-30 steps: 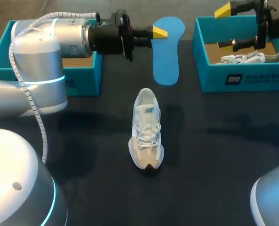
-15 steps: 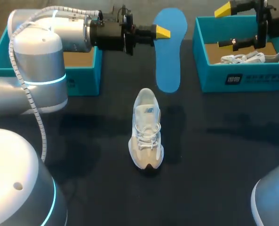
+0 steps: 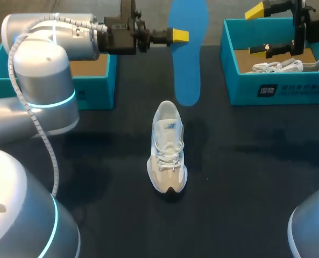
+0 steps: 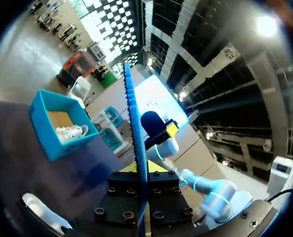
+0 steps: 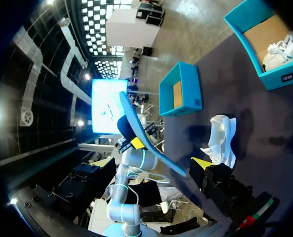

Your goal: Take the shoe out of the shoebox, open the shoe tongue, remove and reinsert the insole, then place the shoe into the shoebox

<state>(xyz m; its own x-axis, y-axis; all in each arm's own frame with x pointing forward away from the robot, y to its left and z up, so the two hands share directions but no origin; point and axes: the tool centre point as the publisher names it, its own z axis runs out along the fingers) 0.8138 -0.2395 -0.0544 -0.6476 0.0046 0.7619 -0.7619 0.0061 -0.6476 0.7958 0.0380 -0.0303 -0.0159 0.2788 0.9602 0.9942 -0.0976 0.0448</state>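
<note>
left gripper (image 3: 179, 36) clamps insole (image 3: 187, 64) (blue), shoe (image 3: 168, 148) upright

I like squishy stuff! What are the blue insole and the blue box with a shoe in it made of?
The insole is probably foam: matte blue, thin, with a grainy-looking edge in the left wrist view. The shoebox is probably cardboard: plain brown inside, smooth teal outside.

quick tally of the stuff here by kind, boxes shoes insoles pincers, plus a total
shoeboxes: 2, left shoebox and right shoebox
shoes: 2, shoe on the table and shoe in the right shoebox
insole: 1, blue insole
pincers: 2, left pincer and right pincer
total: 7
</note>
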